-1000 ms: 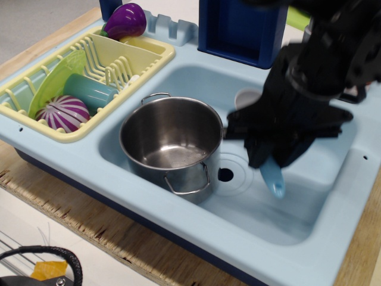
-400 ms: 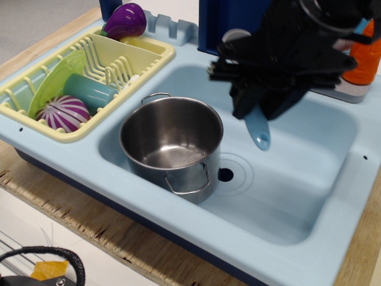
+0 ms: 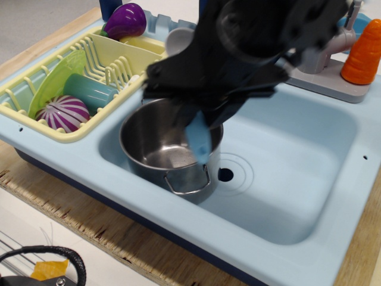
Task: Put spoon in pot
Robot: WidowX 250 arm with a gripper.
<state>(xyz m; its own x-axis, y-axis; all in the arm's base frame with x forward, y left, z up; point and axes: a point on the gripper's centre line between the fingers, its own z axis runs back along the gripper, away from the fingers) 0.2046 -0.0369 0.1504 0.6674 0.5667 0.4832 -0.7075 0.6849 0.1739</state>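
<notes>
Light blue sink (image 3: 309, 179) fills most of the desk (image 3: 71, 220), basin toward the right edge. In the basin, left part, stands the pot (image 3: 161, 143), upright, nothing loose in it that I can see. Drain hole (image 3: 225, 174) just right of the pot. Yellow dish rack (image 3: 89, 65) at the left far corner holds a green plate (image 3: 50, 80), a teal cup (image 3: 89, 92) lying on its side, and a striped purple-white ball (image 3: 62, 113). Purple eggplant toy (image 3: 126, 21) sits at the rack's far end. Orange carrot toy (image 3: 363, 52) by the grey faucet base (image 3: 333, 74), right far corner.

Versus 0.4 s ago: I've moved left from over the middle of the basin; I'm now above the pot's right rim. The spoon came along with me, and its blue handle now hangs over the pot mouth rather than over the bare basin.

My fingers (image 3: 205, 113) are closed on the spoon (image 3: 199, 140), gripping near its stem. Handle points down, white bowl (image 3: 178, 40) sticks up behind my wrist. The spoon is clear of the pot floor; I can't tell whether it touches the rim.
</notes>
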